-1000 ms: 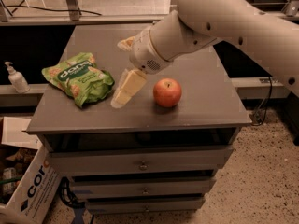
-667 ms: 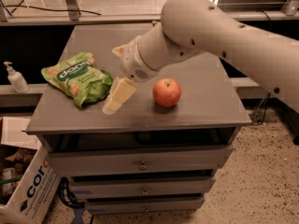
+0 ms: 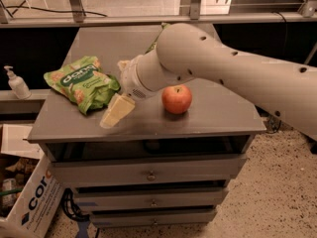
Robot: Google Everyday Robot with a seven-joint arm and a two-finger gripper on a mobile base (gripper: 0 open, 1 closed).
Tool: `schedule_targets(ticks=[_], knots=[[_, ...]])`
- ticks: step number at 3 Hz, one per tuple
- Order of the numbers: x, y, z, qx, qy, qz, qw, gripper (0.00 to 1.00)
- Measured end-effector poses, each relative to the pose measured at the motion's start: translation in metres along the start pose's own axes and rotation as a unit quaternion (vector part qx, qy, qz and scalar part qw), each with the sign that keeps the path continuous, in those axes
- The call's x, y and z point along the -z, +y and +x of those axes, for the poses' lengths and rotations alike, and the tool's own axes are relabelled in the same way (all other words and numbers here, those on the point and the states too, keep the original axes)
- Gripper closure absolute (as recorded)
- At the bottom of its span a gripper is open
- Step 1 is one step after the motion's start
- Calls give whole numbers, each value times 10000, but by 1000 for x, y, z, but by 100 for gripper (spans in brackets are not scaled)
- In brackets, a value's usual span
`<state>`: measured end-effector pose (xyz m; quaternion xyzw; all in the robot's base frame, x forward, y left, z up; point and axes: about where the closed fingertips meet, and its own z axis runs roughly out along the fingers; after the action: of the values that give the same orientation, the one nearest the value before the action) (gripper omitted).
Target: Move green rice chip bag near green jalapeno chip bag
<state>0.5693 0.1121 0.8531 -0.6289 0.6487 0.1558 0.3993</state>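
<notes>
The green rice chip bag point(image 3: 81, 83), light green and puffy with a dark oval logo, lies on the left part of the grey cabinet top point(image 3: 213, 118). My gripper point(image 3: 119, 88) is right at the bag's right edge. It is open: one cream finger point(image 3: 116, 111) is in front of the bag's edge and the other finger point(image 3: 123, 64) is behind it. The white arm reaches in from the right. Only a sliver of the green jalapeno chip bag point(image 3: 153, 44) shows at the back, behind the arm.
A red apple point(image 3: 177, 99) sits on the top just right of the gripper. A pump bottle point(image 3: 16, 83) stands on a ledge to the left. A cardboard box point(image 3: 29, 207) is on the floor at lower left. Drawers are below the top.
The gripper has moved left and forward, from beside the apple up to the right edge of the rice chip bag. The bag and the apple have not moved.
</notes>
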Motion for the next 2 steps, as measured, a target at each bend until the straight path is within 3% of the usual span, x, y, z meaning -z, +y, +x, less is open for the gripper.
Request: schedule_targets(ticks=[1,2], knots=[[-14,-3,-7,-192,-56,136,9997,0],[-22,-7,-7,-573,-123,113,9982,0]])
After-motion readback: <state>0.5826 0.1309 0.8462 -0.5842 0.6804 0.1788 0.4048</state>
